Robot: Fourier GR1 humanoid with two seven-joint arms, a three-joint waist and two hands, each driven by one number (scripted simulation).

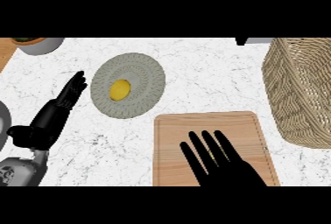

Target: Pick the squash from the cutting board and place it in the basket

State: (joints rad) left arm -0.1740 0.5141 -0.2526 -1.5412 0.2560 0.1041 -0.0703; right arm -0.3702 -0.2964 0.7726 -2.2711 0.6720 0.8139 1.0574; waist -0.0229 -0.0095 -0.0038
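A small yellow lemon (119, 89) lies in the middle of a flat round grey patterned plate (145, 78), left of centre on the marble counter. The wooden cutting board (174, 131) sits at the lower middle, and its visible surface is bare. My right hand (226, 168) is open over the board's near half, fingers straight and pointing away from me, with nothing in it. My left hand (55, 116) rests open at the left, fingers up, just left of the grey plate and apart from it.
A tall tan wicker basket (301, 87) stands at the right edge. A grey plant pot sits at the top left on the marble counter. A grey curved rim (2, 127) shows at the left edge. A dark object (241, 40) is at the top.
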